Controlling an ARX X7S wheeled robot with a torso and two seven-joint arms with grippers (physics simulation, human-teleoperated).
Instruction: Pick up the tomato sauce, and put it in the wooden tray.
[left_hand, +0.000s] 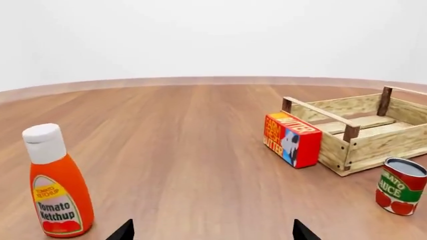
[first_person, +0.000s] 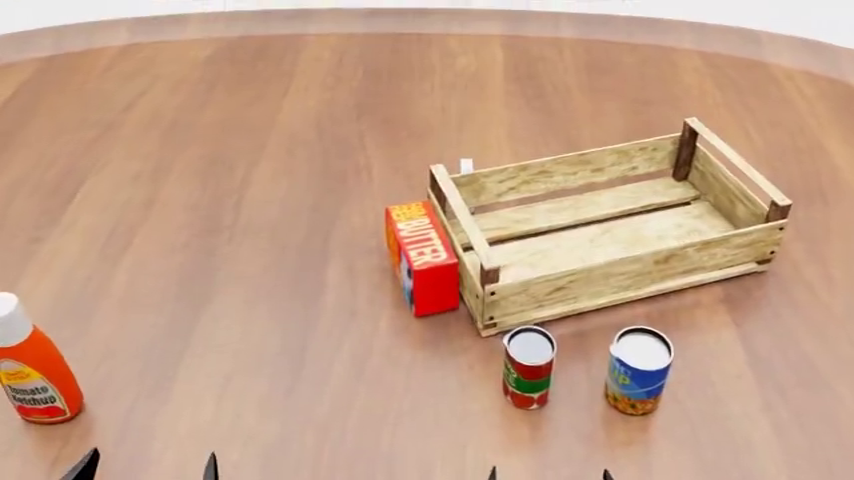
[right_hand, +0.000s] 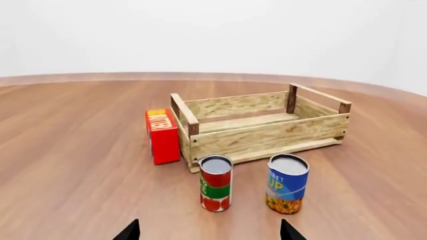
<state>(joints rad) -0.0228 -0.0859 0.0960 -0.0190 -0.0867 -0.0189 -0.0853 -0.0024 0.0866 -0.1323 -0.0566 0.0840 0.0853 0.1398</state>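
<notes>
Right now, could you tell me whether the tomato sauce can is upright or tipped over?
Upright. The tomato sauce stands on its base on the table, white top facing up, outside the wooden tray and beside the blue can.

The ketchup bottle reads "Tomato Ketchup" on its label. The red butter box shows "BUTTER" on top. The tomato sauce can's green band reads "SAUCE", partly cut off.

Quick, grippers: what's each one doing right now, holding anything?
Left gripper: open, holding nothing.
Right gripper: open, holding nothing; the tomato sauce stands ahead of it.
</notes>
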